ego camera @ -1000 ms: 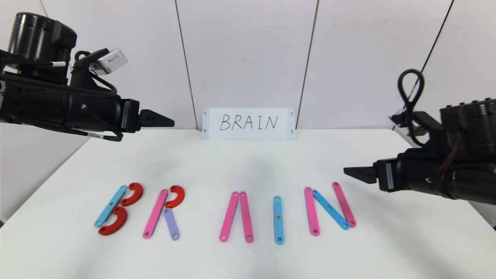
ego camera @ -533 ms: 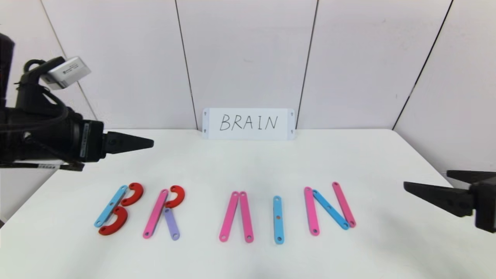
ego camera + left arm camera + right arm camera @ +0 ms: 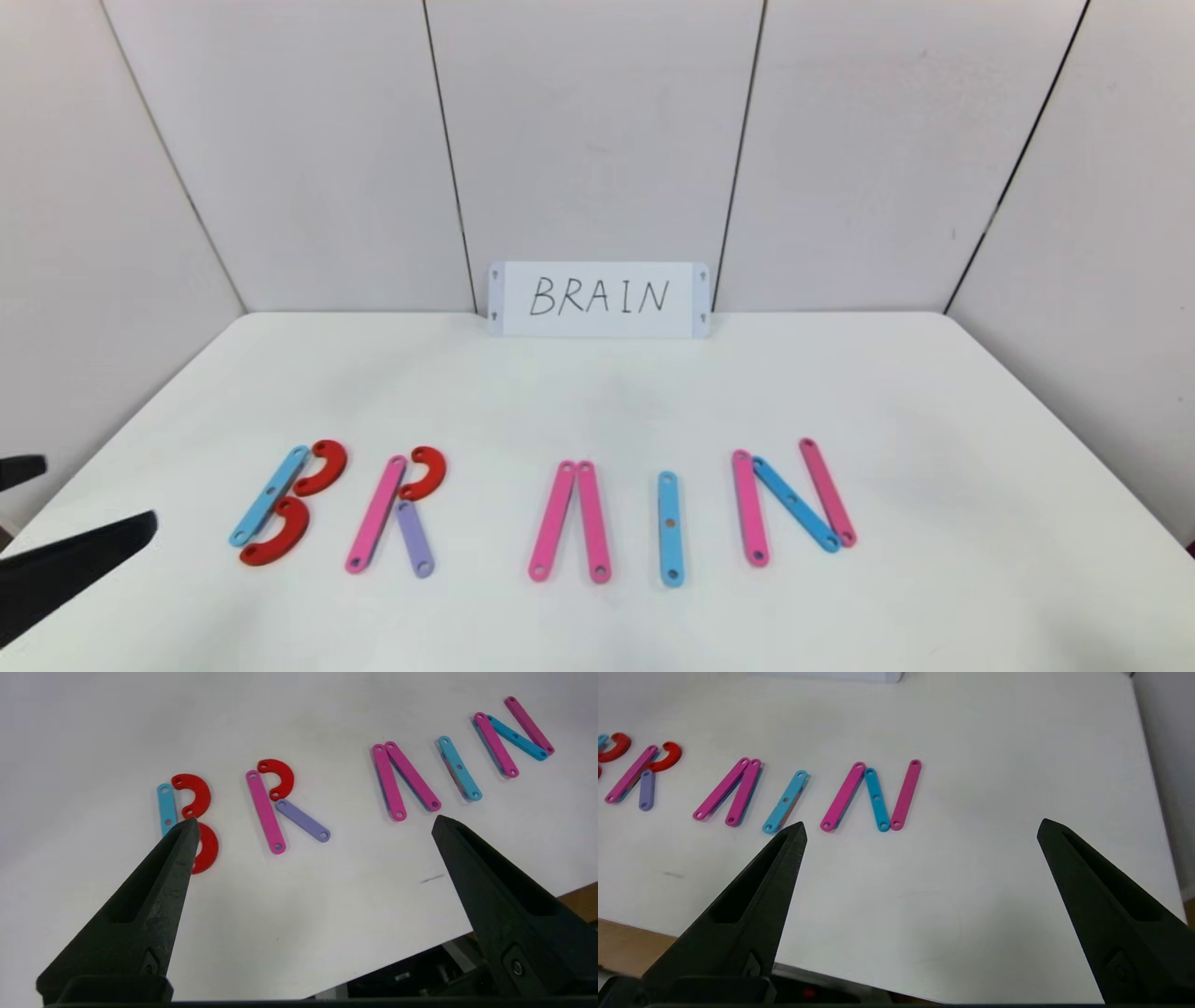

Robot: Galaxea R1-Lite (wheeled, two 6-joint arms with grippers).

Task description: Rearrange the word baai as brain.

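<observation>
- Where the head view looks down on the white table [image 3: 597,401], a white card [image 3: 598,299] stands against the back wall, handwritten "BRAIN" in black.
- Same view, front of table: plastic letters [image 3: 541,509] in one row, read from the robot's left: B of blue strip and two red curves, R of pink strip, red curve and purple strip, A of two pink strips meeting at the top, I of one blue strip, N of pink, blue, pink.
- Same view: left gripper [image 3: 47,523] at the near left edge, beside the B, touching nothing.
- Left wrist view: left gripper [image 3: 310,823] spread wide, empty, above the table's near edge.
- Right wrist view: right gripper [image 3: 920,828] spread wide, empty, near the N [image 3: 873,795].
</observation>
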